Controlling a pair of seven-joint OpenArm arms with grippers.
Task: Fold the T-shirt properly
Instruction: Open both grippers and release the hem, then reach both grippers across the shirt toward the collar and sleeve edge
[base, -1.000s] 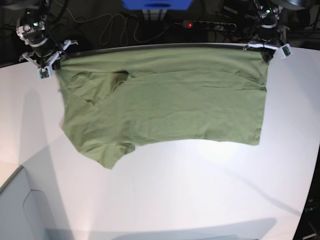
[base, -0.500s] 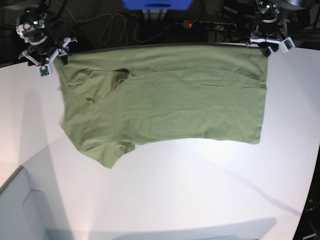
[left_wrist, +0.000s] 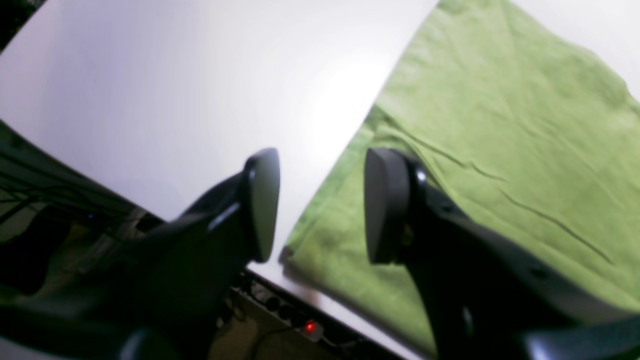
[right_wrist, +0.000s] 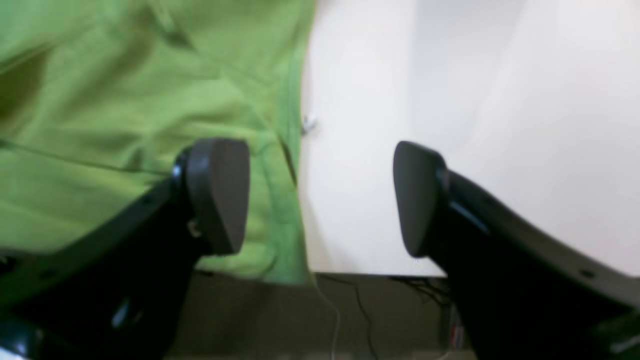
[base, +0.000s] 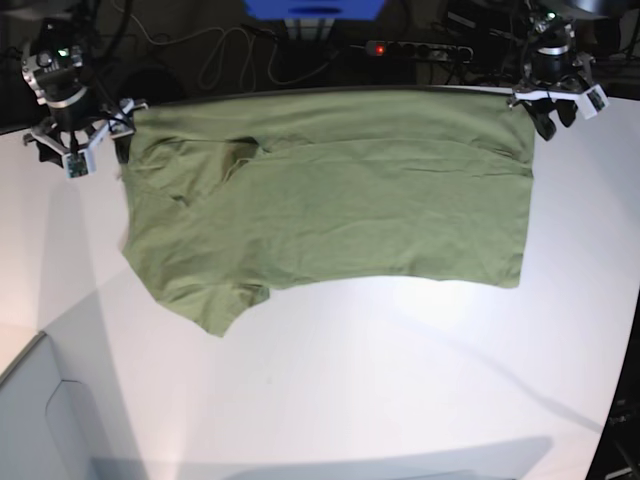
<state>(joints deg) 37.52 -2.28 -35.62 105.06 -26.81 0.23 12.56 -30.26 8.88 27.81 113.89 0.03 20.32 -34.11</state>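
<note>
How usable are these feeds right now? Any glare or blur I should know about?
Base view: sharp, but a bright glare patch on the white table just below the olive-green T-shirt. Left wrist view: soft focus, glare on the table beside the shirt edge. Right wrist view: blurred throughout, fabric creases smeared.

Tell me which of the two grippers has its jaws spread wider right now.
The right gripper, at the shirt's sleeve end: the gap between its pads is clearly broader than the left gripper's. Both are open above the T-shirt, holding nothing.
</note>
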